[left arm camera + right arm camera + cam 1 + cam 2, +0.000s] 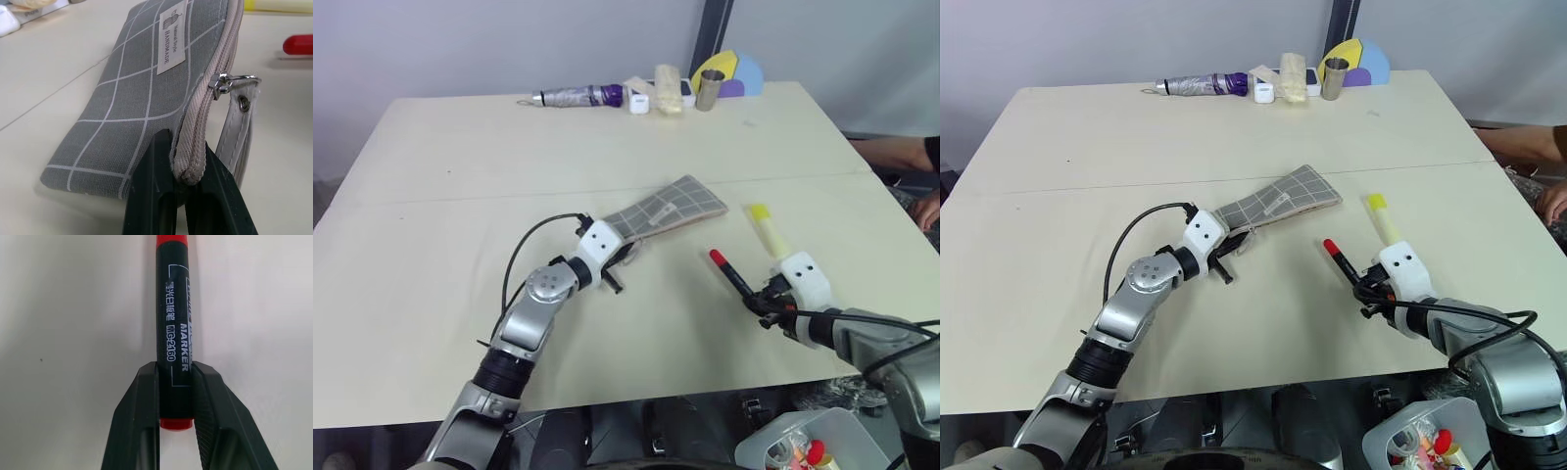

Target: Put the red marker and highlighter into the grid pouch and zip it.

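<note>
Right hand (174,396) sat nearest the lens, its two black fingers pinching the tail end of the red marker (730,274), which lay on the worktop (460,196) with its cap pointing away. Step in hand, as I judged it: pick-up of the marker, first of the two pens.

Grid pouch (668,210) lay mid-worktop, near corner raised; left hand (188,196) was pressed together on that corner at the zipper's end. Zipper looked open, its pull (220,84) close to the pinched end. Next move would call for bringing the marker to the open pouch.

Highlighter (768,229) lay just beyond the right hand, untouched.

Count: one pouch, one marker, one highlighter, two hands.
</note>
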You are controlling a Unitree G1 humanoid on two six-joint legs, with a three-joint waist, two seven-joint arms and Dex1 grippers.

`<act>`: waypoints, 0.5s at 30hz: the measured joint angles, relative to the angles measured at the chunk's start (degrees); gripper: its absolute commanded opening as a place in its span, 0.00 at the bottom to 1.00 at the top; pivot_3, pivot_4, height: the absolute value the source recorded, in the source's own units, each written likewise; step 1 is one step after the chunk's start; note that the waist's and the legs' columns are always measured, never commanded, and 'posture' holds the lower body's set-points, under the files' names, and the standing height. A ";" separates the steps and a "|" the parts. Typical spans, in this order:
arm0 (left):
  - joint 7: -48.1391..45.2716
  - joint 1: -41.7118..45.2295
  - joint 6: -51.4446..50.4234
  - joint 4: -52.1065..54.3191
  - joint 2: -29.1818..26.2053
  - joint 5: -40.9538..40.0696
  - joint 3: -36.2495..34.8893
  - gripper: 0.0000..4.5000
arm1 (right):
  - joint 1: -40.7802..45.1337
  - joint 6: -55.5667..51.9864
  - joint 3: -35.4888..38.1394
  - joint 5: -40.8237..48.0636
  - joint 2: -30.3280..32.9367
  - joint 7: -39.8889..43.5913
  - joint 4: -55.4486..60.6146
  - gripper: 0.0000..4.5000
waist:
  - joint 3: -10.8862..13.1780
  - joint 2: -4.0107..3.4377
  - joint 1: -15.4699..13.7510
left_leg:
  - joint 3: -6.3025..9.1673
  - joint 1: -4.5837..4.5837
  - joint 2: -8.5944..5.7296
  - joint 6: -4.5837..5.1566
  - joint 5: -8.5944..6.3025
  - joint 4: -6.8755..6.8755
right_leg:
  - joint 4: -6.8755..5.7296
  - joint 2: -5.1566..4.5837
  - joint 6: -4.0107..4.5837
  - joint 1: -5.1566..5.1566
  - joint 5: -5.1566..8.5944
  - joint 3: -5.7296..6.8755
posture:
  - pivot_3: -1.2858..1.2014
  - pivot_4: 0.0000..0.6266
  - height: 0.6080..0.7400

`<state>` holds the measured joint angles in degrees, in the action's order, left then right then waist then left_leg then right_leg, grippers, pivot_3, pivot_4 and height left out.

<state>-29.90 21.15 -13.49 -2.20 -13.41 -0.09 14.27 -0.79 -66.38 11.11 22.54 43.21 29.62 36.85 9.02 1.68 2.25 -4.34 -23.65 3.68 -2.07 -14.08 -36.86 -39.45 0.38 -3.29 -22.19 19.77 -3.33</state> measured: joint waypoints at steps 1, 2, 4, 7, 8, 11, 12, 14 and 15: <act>-0.01 0.08 0.00 -0.07 0.00 -0.06 -0.10 0.00 | 0.61 2.32 -0.70 -0.82 2.56 0.81 0.00 0.08 | 0.02 -0.03 0.03 | -0.01 0.00 -0.01 0.00 0.00 -0.01 | 0.00 -0.01 -0.02 -0.01 -0.01 -0.01 | 0.52 0.24 1.00; -0.02 0.23 0.00 -0.20 0.03 -0.13 -0.19 0.00 | 1.56 4.46 -0.73 -1.57 4.52 1.58 0.00 0.08 | 0.02 -0.03 0.07 | -0.02 0.00 -0.01 0.00 0.00 -0.02 | 0.01 0.00 -0.06 0.00 -0.03 -0.03 | 0.52 0.24 1.00; -0.03 0.91 -0.01 -0.59 0.19 -0.39 -0.37 0.00 | 3.85 8.35 -0.03 -2.05 7.37 3.34 0.04 0.08 | 0.03 -0.02 0.03 | 0.00 0.00 -0.01 0.00 0.00 -0.03 | 0.01 0.02 -0.06 0.01 -0.03 -0.02 | 0.52 0.24 1.00; -0.12 1.50 0.01 -0.69 0.33 -0.48 -0.38 0.00 | 5.08 10.85 0.55 -1.68 9.28 5.80 0.14 0.08 | 0.03 -0.01 -0.13 | 0.00 -0.02 -0.01 0.01 0.00 -0.01 | 0.06 0.02 -0.08 0.01 -0.02 -0.03 | 0.52 0.24 1.00; -0.13 1.58 0.03 -0.85 0.39 -0.48 -0.38 0.00 | 5.55 11.28 0.54 -1.57 9.87 6.41 0.14 0.08 | 0.03 -0.01 -0.20 | 0.00 -0.05 -0.01 0.01 -0.01 -0.01 | 0.08 0.02 -0.08 0.01 -0.02 -0.03 | 0.52 0.24 1.00; -0.11 1.68 0.03 -1.44 0.76 -0.49 -0.38 0.00 | 6.98 11.91 -0.24 -1.66 10.30 6.73 0.19 0.08 | 0.03 -0.01 -0.23 | 0.00 -0.07 -0.01 0.02 -0.01 -0.03 | 0.11 0.00 -0.10 0.01 -0.03 -0.03 | 0.52 0.24 1.00; -0.09 1.68 0.03 -1.46 0.88 -0.49 -0.38 0.00 | 7.28 11.90 -0.96 -1.77 10.30 6.63 0.18 0.08 | 0.03 -0.01 -0.25 | 0.00 -0.07 -0.01 0.02 -0.01 -0.03 | 0.10 0.00 -0.10 0.00 -0.03 -0.03 | 0.52 0.24 1.00; -0.08 1.68 0.03 -1.45 1.06 -0.50 -0.38 0.00 | 7.65 11.82 -2.00 -2.04 10.27 6.36 0.02 0.08 | 0.03 -0.01 -0.29 | 0.00 -0.07 -0.01 0.01 -0.01 -0.03 | 0.10 0.00 -0.10 0.00 -0.03 -0.03 | 0.52 0.24 1.00; -0.09 1.68 0.03 -1.45 1.08 -0.50 -0.38 0.00 | 7.94 11.73 -2.13 -2.13 10.26 6.12 -0.14 0.08 | 0.03 -0.01 -0.30 | 0.00 -0.07 -0.01 0.01 -0.01 -0.04 | 0.11 0.00 -0.11 0.01 -0.04 -0.04 | 0.52 0.24 1.00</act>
<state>-29.98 22.83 -13.46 -3.65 -12.33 -0.58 13.89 7.15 -54.65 8.98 20.42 53.47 35.75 36.71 9.05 1.66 1.95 -4.34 -23.72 3.67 -2.05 -14.09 -36.90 -39.35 0.38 -3.40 -22.18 19.73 -3.37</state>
